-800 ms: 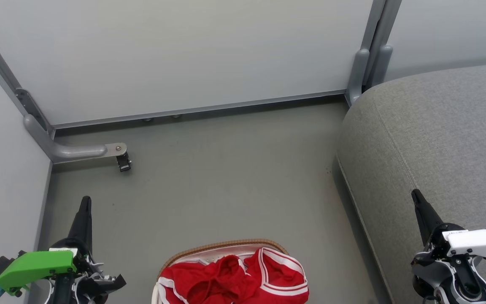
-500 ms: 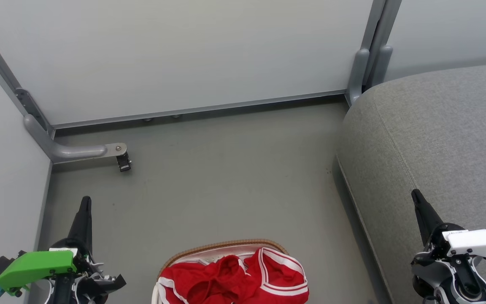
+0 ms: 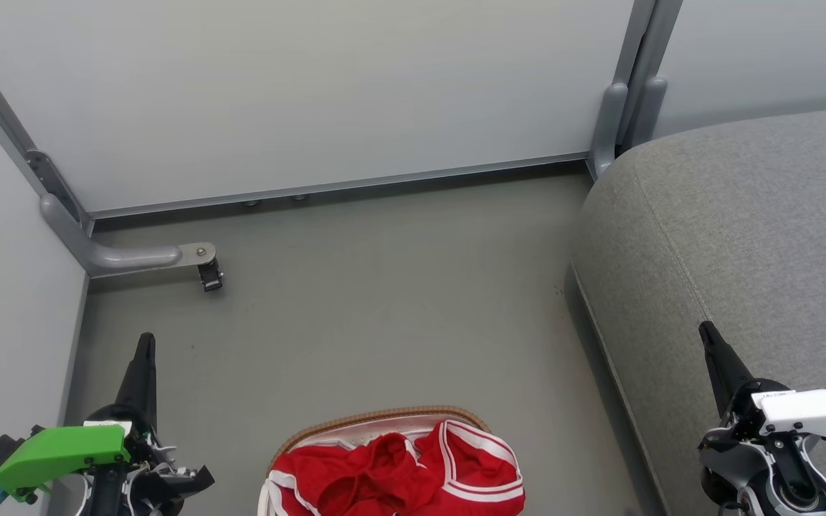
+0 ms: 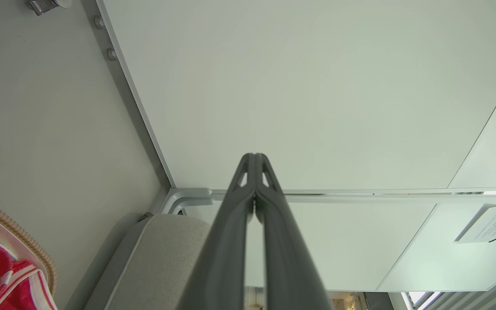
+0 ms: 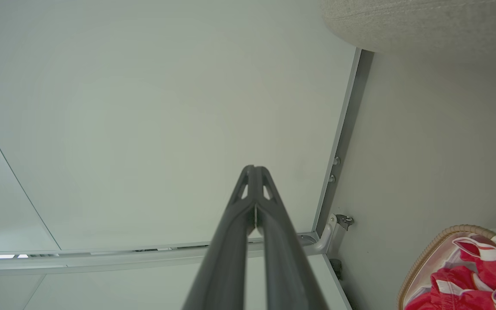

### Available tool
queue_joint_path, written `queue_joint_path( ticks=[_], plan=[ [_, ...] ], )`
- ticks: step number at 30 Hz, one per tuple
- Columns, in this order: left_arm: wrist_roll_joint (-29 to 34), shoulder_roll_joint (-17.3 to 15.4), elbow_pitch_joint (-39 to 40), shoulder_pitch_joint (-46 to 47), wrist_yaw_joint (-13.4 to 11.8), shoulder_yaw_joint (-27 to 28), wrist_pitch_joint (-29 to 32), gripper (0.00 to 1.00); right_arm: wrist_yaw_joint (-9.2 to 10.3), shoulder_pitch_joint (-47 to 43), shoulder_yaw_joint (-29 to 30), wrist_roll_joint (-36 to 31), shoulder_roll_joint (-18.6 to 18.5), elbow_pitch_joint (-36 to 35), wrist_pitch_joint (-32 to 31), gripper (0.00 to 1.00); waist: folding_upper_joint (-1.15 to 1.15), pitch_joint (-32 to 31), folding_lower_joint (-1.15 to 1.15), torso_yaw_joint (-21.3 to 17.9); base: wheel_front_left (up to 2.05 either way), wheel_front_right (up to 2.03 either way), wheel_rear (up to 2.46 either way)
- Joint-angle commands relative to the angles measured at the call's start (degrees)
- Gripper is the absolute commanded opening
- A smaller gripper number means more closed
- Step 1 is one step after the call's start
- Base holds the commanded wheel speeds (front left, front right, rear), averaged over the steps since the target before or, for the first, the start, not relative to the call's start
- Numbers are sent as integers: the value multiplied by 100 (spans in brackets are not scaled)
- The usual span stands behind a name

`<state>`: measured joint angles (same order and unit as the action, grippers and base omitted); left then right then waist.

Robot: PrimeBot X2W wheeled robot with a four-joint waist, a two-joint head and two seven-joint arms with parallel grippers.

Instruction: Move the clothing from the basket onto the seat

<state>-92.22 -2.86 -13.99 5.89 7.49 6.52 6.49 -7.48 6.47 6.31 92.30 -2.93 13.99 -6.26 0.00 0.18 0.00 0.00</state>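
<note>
Head view: red clothing (image 3: 399, 473) with white stripe trim lies crumpled in the basket (image 3: 377, 416), which sits on the floor (image 3: 384, 301) at the bottom edge of the frame. No lettering can be made out. The grey seat (image 3: 743, 215) rises just to the right of the basket, with none of the clothing on it.

The left end effector (image 3: 144, 342) hangs left of the basket and the right end effector (image 3: 707, 331) over the seat's near edge. Each has its two dark fingers pressed together on nothing, and both are well apart from the cloth.

The step in hand looks like the first reach. It would go best with the fingers spread wide, lowered into the thick of the red heap and closed on red fabric, not the white lining, then lifted high enough for trailing cloth to pass the woven rim and the seat's rounded side.

Pale wall panels (image 3: 312, 93) stand behind, with a metal foot and caster (image 3: 205, 269) at far left, away from the path.
</note>
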Motion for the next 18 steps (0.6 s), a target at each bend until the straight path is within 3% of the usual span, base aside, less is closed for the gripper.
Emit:
queue_joint_path(
  ticks=[1, 18],
  plan=[
    [30, -2, 2, 67, 0, 4, -11, 0, -2, -66, 19, -20, -12, -15, -9, 0, 0, 0, 0, 0, 0, 0, 0],
    [30, -3, 3, 67, 0, 4, -11, 0, -2, -66, 23, -23, -11, -15, -15, 0, 0, 0, 0, 0, 0, 0, 0]
  ],
)
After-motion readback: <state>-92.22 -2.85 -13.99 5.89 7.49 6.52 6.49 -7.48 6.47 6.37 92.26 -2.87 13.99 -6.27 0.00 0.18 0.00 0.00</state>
